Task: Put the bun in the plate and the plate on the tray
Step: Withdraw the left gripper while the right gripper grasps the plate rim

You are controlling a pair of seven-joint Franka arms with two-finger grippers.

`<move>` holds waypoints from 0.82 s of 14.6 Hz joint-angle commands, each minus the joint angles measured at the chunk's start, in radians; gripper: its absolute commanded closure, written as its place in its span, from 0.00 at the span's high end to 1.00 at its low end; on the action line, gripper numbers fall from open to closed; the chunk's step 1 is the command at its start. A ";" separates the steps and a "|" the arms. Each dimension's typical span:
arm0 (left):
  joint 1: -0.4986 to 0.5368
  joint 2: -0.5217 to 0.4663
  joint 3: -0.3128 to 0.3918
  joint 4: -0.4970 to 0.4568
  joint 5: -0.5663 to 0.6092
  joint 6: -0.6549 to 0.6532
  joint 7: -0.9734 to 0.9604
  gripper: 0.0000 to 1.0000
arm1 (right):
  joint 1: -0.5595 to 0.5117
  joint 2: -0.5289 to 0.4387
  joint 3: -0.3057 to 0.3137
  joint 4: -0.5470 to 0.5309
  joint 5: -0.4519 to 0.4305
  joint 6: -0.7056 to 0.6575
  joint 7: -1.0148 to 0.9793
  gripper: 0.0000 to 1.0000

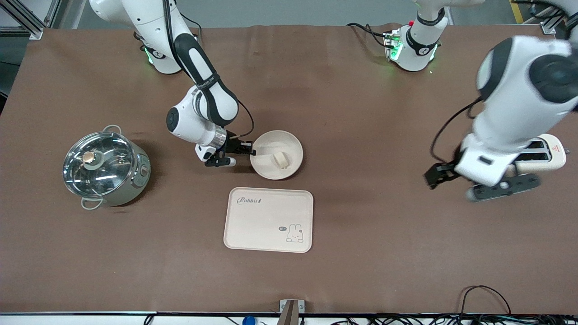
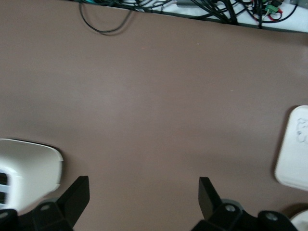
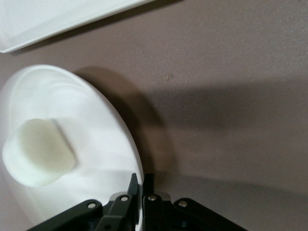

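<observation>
I have the right gripper (image 1: 246, 151) pinched on the plate (image 1: 276, 155) at its rim, on the edge toward the right arm's end of the table; in the right wrist view the two fingers (image 3: 144, 192) sit close together with the thin rim between them. The bun (image 1: 280, 160) already lies in the plate, a pale cream lump a little off centre, on its side. The tray (image 1: 268, 219) lies flat just nearer the front camera than the plate, a thin strip of table between them, and I am soon to let go of the plate. The left gripper (image 1: 481, 183) moves with jaws apart over the table's left-arm end, beside a toaster (image 1: 548, 153), well away from the plate.
</observation>
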State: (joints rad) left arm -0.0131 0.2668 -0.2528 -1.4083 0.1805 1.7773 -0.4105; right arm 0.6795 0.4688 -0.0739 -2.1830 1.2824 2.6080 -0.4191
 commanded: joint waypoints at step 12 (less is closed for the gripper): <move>0.053 -0.262 0.056 -0.027 -0.095 -0.288 0.318 1.00 | -0.046 0.016 -0.012 0.111 0.094 0.000 -0.012 0.00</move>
State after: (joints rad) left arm 0.0631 0.0251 -0.2407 -1.4153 0.1068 1.5001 -0.1290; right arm 0.6705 0.4730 -0.0859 -2.0964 1.3569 2.6161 -0.4188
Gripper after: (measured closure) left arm 0.000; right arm 0.956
